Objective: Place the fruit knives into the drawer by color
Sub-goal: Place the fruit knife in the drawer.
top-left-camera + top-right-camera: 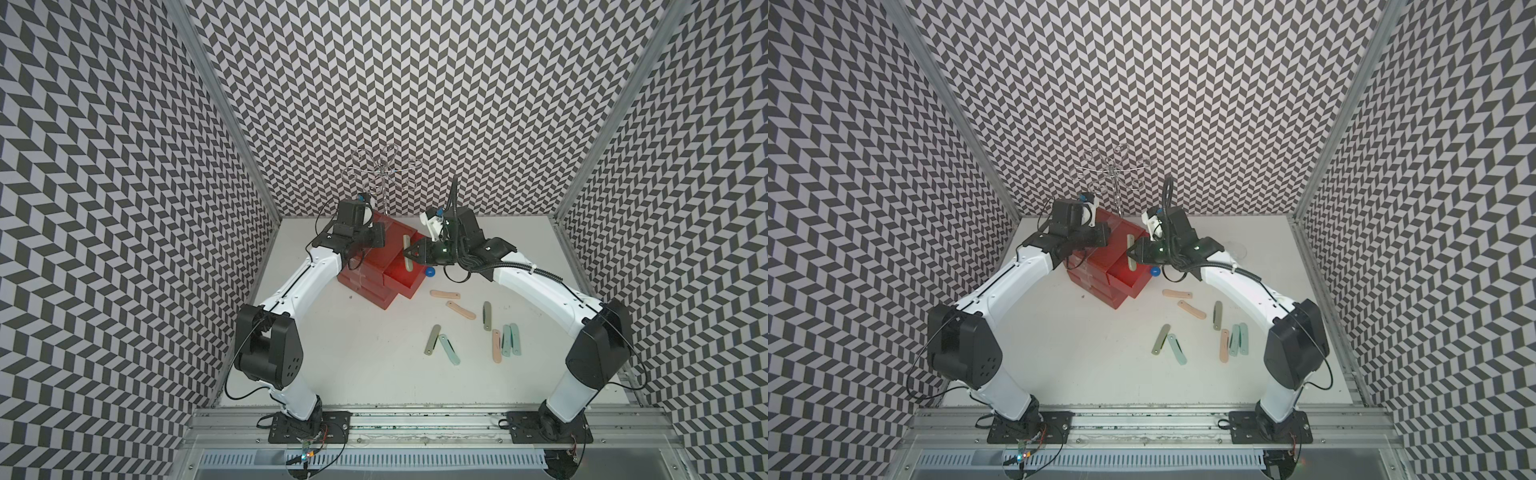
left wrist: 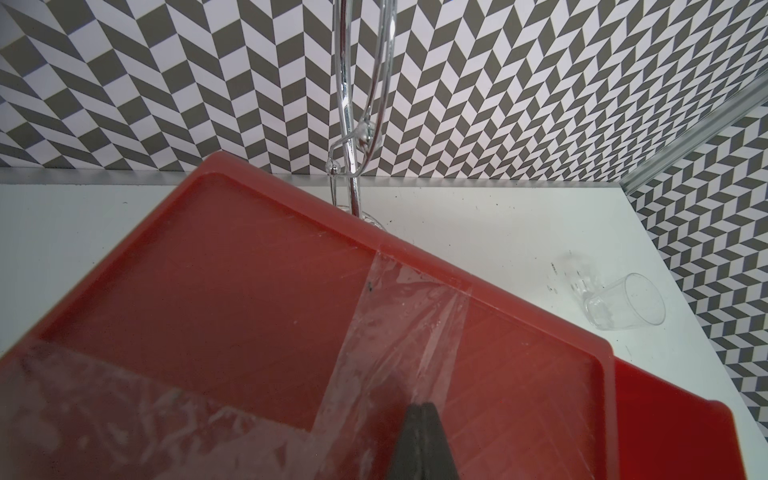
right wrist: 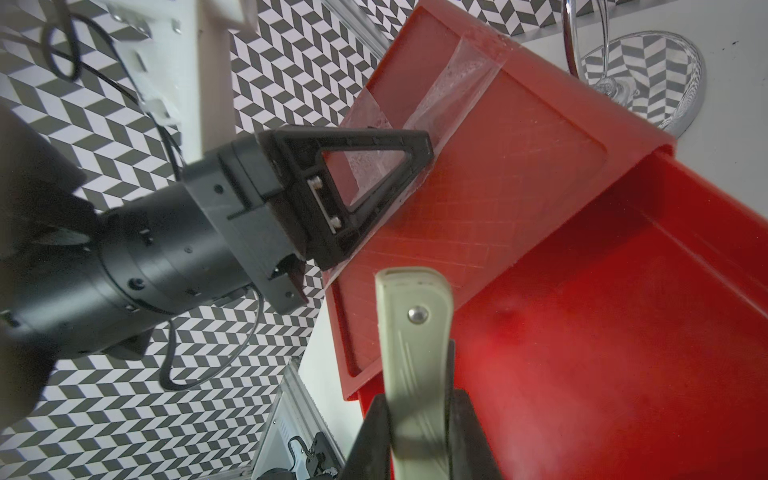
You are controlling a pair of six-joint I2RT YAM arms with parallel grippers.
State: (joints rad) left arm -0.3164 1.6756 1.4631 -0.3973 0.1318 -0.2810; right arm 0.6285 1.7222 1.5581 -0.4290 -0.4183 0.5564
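my right pincer (image 3: 419, 401) is nipped nearly shut on a grey-green fruit knife (image 3: 411, 332), holding it over the pulled-out top tray (image 1: 397, 280) of the drawer (image 1: 370, 270). my left pincer (image 2: 422, 411), closed and empty, presses on the drawer's taped top. the knife's far end seems to overlap that top, so if i let go here it could bridge the rim or slide off outside.
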